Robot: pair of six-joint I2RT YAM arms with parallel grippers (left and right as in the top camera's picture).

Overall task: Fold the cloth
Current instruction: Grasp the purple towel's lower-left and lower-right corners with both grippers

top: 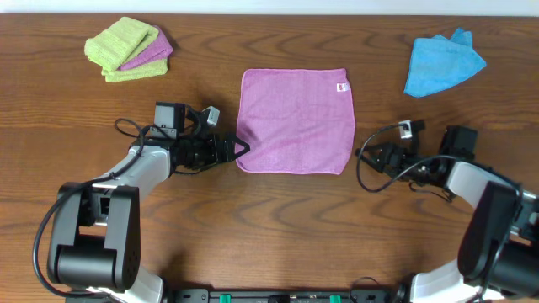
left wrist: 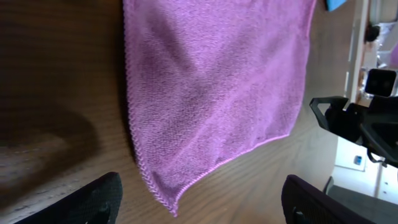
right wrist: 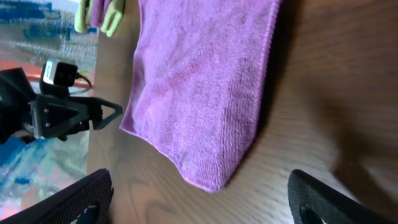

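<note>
Purple cloth (top: 295, 120) lies flat at centre frame on the wooden tabletop (top: 253, 244), its white tag (top: 342, 87) at the upper right corner. The left hand (top: 242, 148), at the cloth's lower left corner, and the right hand (top: 362, 155), just off its lower right corner, gape wide and hold nothing. The terry looks light and limp and is likely to sag, so it is best pinched at those two lower corners.

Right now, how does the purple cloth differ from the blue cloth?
The purple cloth lies spread flat as a square at the centre; the blue cloth is loosely bunched near the far right edge. The purple cloth shows a white tag at one corner; no tag shows on the blue cloth. Both rest on the wooden table, and nothing holds either.
</note>
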